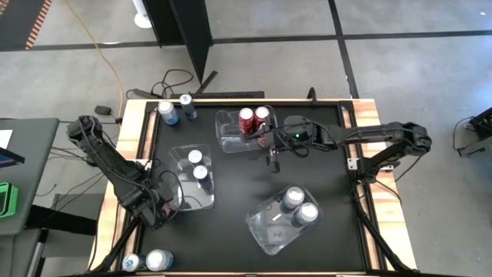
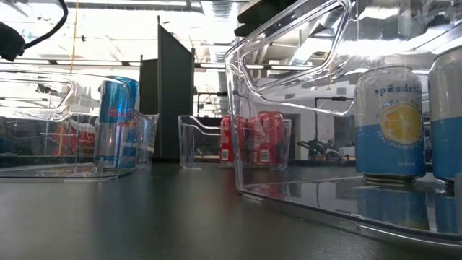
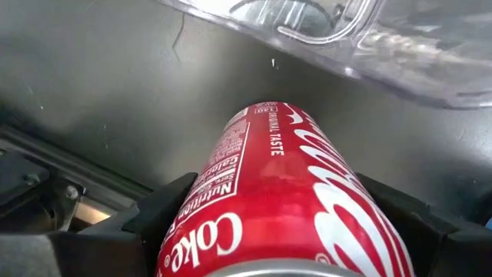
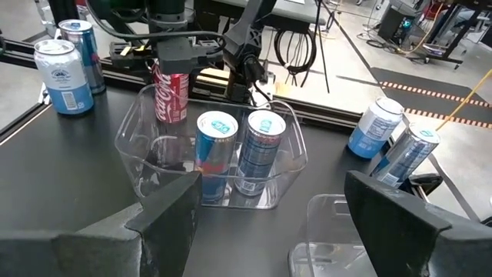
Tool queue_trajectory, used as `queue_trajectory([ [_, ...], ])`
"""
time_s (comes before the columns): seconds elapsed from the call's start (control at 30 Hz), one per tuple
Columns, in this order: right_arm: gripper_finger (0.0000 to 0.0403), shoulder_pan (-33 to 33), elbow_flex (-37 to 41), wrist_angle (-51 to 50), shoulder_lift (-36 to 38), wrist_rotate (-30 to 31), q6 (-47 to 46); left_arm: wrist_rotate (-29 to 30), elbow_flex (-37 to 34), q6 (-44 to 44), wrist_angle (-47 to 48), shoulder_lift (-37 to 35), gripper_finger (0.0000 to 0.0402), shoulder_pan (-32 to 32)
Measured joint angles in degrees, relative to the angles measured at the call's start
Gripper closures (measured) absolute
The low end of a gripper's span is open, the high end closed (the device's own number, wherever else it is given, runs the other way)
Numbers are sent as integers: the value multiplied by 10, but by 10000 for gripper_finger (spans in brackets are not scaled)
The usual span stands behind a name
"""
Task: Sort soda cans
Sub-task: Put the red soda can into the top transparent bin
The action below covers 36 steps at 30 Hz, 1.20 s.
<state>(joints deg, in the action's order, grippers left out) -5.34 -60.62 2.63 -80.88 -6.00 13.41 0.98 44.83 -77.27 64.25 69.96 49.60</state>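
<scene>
Filling the left wrist view, a red cylindrical Coke can sat between the left gripper's dark fingers, which flanked it closely on both sides; whether they had clamped it I could not tell. Its long axis ran straight out from the wrist. It stood just outside the clear plastic bin of blue cans, far from the bin of red cans. The right gripper hovered wide open and empty mid-counter, nearer those.

The red can does not hide the left end effector's fingertips.
</scene>
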Motion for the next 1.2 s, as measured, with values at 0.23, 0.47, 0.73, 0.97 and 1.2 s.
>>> queue_trajectory([
  [0.23,71,0,0,3,0,0,0,-20,46,1,60,-18,100,0],
  [0.47,71,0,0,5,0,0,0,-20,102,-4,142,-46,100,-4],
  [0.73,71,0,0,5,0,0,0,78,213,17,246,-69,100,-67],
  [0.97,71,0,0,4,0,0,0,142,300,138,257,-70,100,-163],
  [1.2,71,0,0,4,0,0,1,165,343,305,234,-70,100,-296],
])
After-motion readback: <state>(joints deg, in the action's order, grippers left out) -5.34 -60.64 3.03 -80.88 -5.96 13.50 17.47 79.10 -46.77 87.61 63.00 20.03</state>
